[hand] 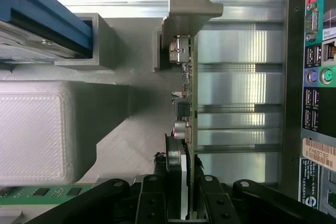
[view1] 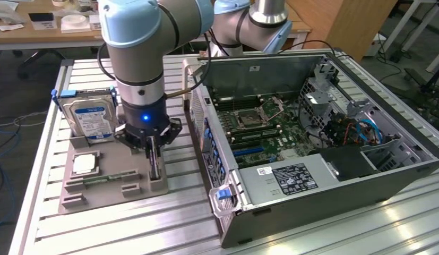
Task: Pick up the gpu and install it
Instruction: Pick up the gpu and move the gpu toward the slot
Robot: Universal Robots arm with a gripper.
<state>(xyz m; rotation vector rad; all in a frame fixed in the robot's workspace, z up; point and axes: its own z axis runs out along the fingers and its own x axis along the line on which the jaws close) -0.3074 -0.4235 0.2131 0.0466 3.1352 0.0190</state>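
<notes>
The gpu (view1: pixel 155 163) stands on its edge in a slot of the grey parts tray (view1: pixel 99 199), at the tray's side nearest the computer case. In the wrist view the gpu (hand: pixel 190 93) shows as a thin board edge with small components and a metal bracket at its far end. My gripper (view1: pixel 154 150) hangs straight down over the card, one finger on each side of it. In the wrist view my gripper (hand: pixel 181 184) straddles the card's near end, with the black fingers (hand: pixel 152 198) closed on its faces, gripping it.
A silver hard drive (view1: pixel 92 119) with a blue frame stands at the tray's back. A processor (view1: pixel 85 163) and a green memory stick (view1: pixel 100 180) lie on the tray. The open computer case (view1: pixel 311 133) lies at the exterior view's right, close beside the tray on the slatted aluminium table (view1: pixel 134 234).
</notes>
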